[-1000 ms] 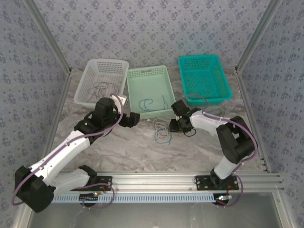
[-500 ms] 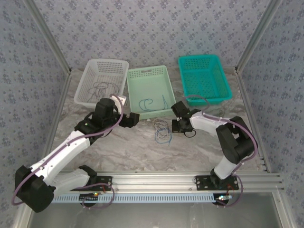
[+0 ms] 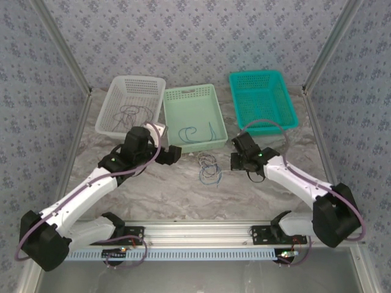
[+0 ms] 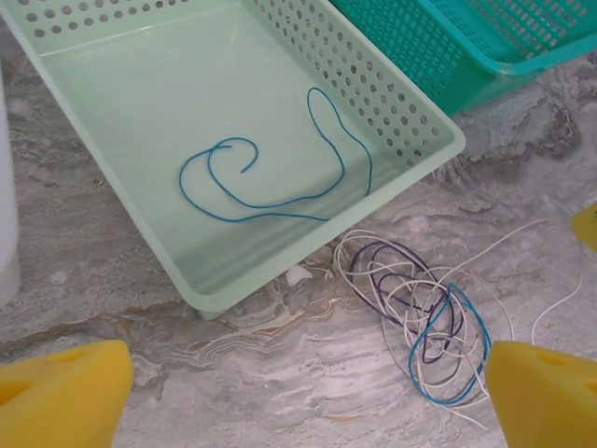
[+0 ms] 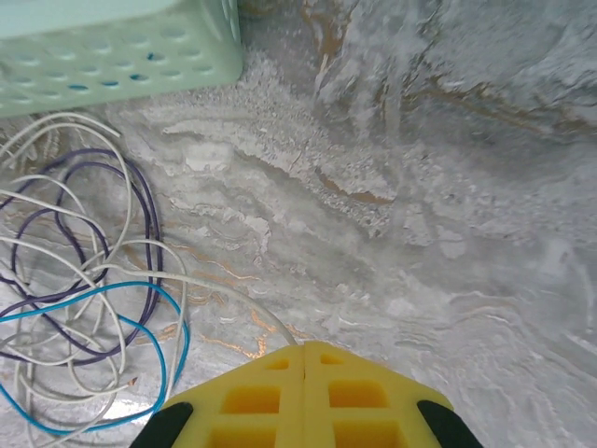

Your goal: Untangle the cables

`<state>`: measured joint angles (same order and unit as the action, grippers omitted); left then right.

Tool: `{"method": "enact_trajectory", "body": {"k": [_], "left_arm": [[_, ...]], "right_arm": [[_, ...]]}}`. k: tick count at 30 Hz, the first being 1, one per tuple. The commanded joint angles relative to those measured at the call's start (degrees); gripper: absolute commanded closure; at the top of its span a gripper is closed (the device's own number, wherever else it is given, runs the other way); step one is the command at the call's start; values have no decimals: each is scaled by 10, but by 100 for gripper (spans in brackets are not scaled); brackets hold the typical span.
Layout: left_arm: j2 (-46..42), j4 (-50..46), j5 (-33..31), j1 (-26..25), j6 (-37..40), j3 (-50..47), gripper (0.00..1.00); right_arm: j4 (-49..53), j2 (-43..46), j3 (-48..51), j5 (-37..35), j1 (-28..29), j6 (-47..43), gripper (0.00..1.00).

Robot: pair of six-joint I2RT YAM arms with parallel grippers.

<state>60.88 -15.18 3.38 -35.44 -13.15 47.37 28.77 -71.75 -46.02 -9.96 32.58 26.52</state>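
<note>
The cables (image 3: 209, 168) lie in a loose tangle of white, purplish-grey and blue wire on the marble table, just in front of the pale green basket (image 3: 190, 96). In the left wrist view the tangle (image 4: 420, 308) sits ahead and to the right of my open left gripper (image 4: 298, 401), which hovers above bare table. My right gripper (image 5: 303, 347) is shut, and a white cable (image 5: 233, 299) runs from the tangle (image 5: 84, 280) straight into its yellow tips. From above, the right gripper (image 3: 235, 162) is just right of the tangle and the left gripper (image 3: 171, 154) is to its left.
A loose blue wire (image 4: 270, 177) lies inside the pale green basket. The white basket (image 3: 110, 116) at back left holds a dark wire (image 3: 129, 112). A teal basket (image 3: 263, 101) stands at back right. Patterned walls close in the table on three sides.
My right gripper has shut on the white cable and drawn a little to the right, its elbow swinging out toward the near right. The left arm has barely moved.
</note>
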Motion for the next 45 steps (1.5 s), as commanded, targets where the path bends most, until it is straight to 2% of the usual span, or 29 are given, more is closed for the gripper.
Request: {"method": "enact_trajectory", "body": {"k": [1,8,20,21,23,27,30,38,45], "left_arm": [[11,27,8,-15,2,2,3],[34,55,18,-24,-8,6,3],[27,56,14,-24,-14,-4,3],[27,57,14,-24,-14,-3,3],[27,54,15,-24,-15,-3,3],[22,51,13,-24,-14,-7,3],[16,48,7,-24,-14,-11,3],[7,42,0,-24,-13,-14,2],[-2,35,-10,-24,-12,-19,1]], "right_arm": [[38,26,10,-16,4,-21,100],[54,44,29,-9,5,-16,100],[38,56,50,-7,-5,8,98],[38,52,47,-3,-8,6,91],[38,41,36,3,-12,1,84],[33,4,14,15,-14,-5,57],[23,-30,1,28,-14,-7,49],[3,-128,-31,37,-14,-30,48],[6,-182,-57,37,-16,-57,54]]}}
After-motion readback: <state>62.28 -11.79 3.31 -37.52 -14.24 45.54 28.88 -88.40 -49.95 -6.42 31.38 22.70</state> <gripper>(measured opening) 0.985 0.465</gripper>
